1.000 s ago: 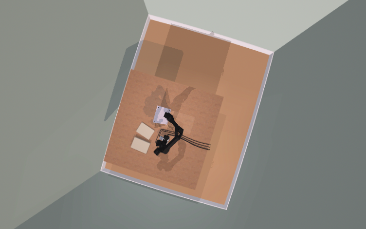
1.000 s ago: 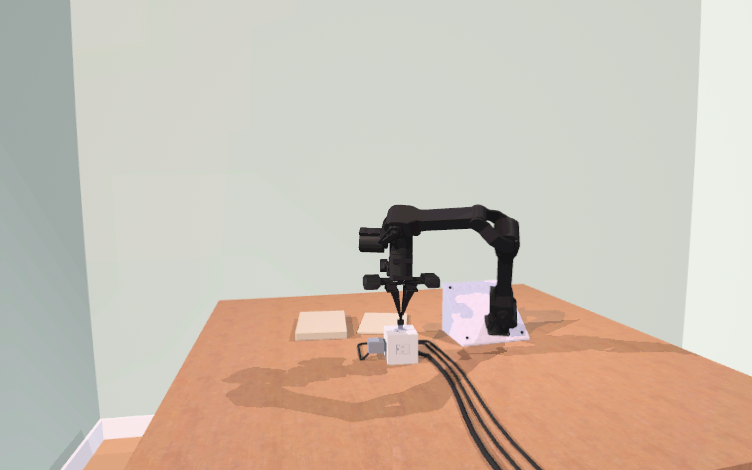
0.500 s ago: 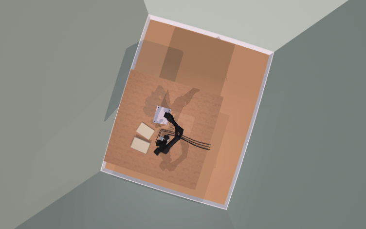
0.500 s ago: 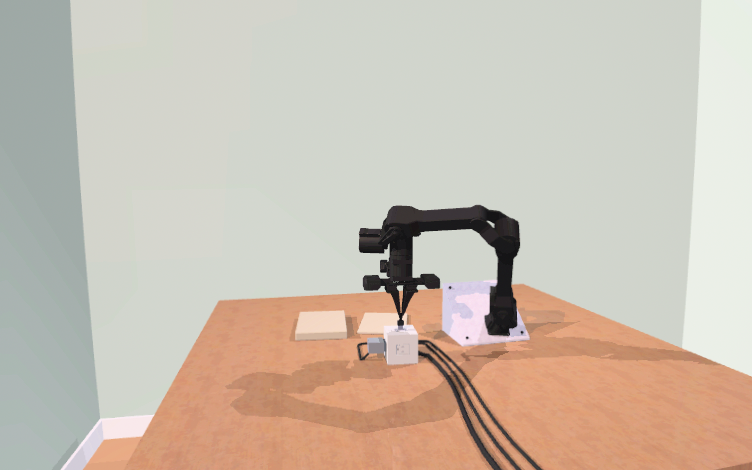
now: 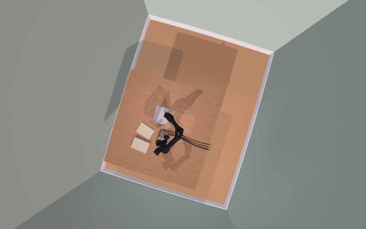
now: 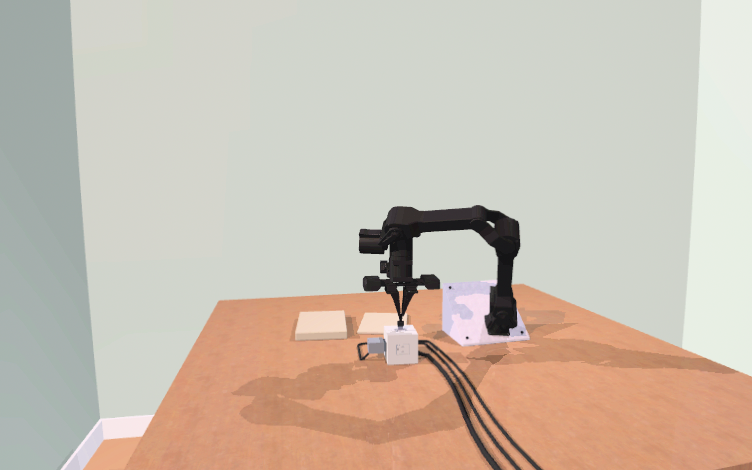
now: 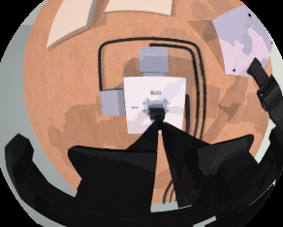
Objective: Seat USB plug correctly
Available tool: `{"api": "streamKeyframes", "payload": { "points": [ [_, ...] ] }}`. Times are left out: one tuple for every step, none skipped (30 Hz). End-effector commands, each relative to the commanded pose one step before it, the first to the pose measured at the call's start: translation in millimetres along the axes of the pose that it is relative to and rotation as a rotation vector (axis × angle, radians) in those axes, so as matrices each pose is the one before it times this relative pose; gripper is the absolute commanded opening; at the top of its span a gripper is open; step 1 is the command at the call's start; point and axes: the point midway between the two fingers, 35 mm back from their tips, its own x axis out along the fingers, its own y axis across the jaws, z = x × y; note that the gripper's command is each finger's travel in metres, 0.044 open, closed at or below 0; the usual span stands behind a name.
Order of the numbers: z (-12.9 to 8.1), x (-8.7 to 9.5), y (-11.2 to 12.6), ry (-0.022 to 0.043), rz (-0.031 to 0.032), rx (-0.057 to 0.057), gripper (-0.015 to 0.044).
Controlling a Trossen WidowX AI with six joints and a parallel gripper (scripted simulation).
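Two tan pads [image 6: 320, 324] [image 6: 376, 322] lie just behind the cube [image 6: 400, 344], centre of the exterior view; a grey plug [image 6: 375, 345] sits on the cube's left face. Three black cables [image 6: 466, 402] run from the cube toward the lower right. The white arm base [image 6: 472, 312] stands to the right, near the cube. The table [image 6: 630, 408] has bare wood left and front of the cube; edges well apart. Gripper [image 6: 400, 319] points straight down, clenched on the USB plug [image 7: 157, 110] atop the cube. Plug's long axis vertical; facing too small to tell.
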Motion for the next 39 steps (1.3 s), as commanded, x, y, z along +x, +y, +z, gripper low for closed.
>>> {"api": "streamKeyframes", "payload": {
  "points": [
    [-0.89, 1.03, -0.13, 0.00358, 0.00046, 0.0016, 0.0000],
    [0.00, 0.12, 0.00, 0.00000, 0.00000, 0.0000, 0.0000],
    [0.00, 0.12, 0.00, 0.00000, 0.00000, 0.0000, 0.0000],
    [0.00, 0.12, 0.00, 0.00000, 0.00000, 0.0000, 0.0000],
    [0.00, 0.12, 0.00, 0.00000, 0.00000, 0.0000, 0.0000],
    [0.00, 0.12, 0.00, 0.00000, 0.00000, 0.0000, 0.0000],
    [0.00, 0.12, 0.00, 0.00000, 0.00000, 0.0000, 0.0000],
    [0.00, 0.12, 0.00, 0.00000, 0.00000, 0.0000, 0.0000],
    [0.00, 0.12, 0.00, 0.00000, 0.00000, 0.0000, 0.0000],
    [0.00, 0.12, 0.00, 0.00000, 0.00000, 0.0000, 0.0000],
    [0.00, 0.12, 0.00, 0.00000, 0.00000, 0.0000, 0.0000],
    [0.00, 0.12, 0.00, 0.00000, 0.00000, 0.0000, 0.0000],
    [0.00, 0.12, 0.00, 0.00000, 0.00000, 0.0000, 0.0000],
    [0.00, 0.12, 0.00, 0.00000, 0.00000, 0.0000, 0.0000],
    [0.00, 0.12, 0.00, 0.00000, 0.00000, 0.0000, 0.0000],
    [0.00, 0.12, 0.00, 0.00000, 0.00000, 0.0000, 0.0000],
    [0.00, 0.12, 0.00, 0.00000, 0.00000, 0.0000, 0.0000],
    [0.00, 0.12, 0.00, 0.00000, 0.00000, 0.0000, 0.0000],
    [0.00, 0.12, 0.00, 0.00000, 0.00000, 0.0000, 0.0000],
    [0.00, 0.12, 0.00, 0.00000, 0.00000, 0.0000, 0.0000],
    [0.00, 0.12, 0.00, 0.00000, 0.00000, 0.0000, 0.0000],
    [0.00, 0.12, 0.00, 0.00000, 0.00000, 0.0000, 0.0000],
    [0.00, 0.12, 0.00, 0.00000, 0.00000, 0.0000, 0.0000],
    [0.00, 0.12, 0.00, 0.00000, 0.00000, 0.0000, 0.0000],
    [0.00, 0.12, 0.00, 0.00000, 0.00000, 0.0000, 0.0000],
    [0.00, 0.12, 0.00, 0.00000, 0.00000, 0.0000, 0.0000],
    [0.00, 0.12, 0.00, 0.00000, 0.00000, 0.0000, 0.0000],
    [0.00, 0.12, 0.00, 0.00000, 0.00000, 0.0000, 0.0000],
    [0.00, 0.12, 0.00, 0.00000, 0.00000, 0.0000, 0.0000],
    [0.00, 0.12, 0.00, 0.00000, 0.00000, 0.0000, 0.0000],
    [0.00, 0.12, 0.00, 0.00000, 0.00000, 0.0000, 0.0000],
    [0.00, 0.12, 0.00, 0.00000, 0.00000, 0.0000, 0.0000],
    [0.00, 0.12, 0.00, 0.00000, 0.00000, 0.0000, 0.0000],
    [0.00, 0.12, 0.00, 0.00000, 0.00000, 0.0000, 0.0000],
    [0.00, 0.12, 0.00, 0.00000, 0.00000, 0.0000, 0.0000],
    [0.00, 0.12, 0.00, 0.00000, 0.00000, 0.0000, 0.0000],
    [0.00, 0.12, 0.00, 0.00000, 0.00000, 0.0000, 0.0000],
    [0.00, 0.12, 0.00, 0.00000, 0.00000, 0.0000, 0.0000],
    [0.00, 0.12, 0.00, 0.00000, 0.00000, 0.0000, 0.0000]
  ]
}}
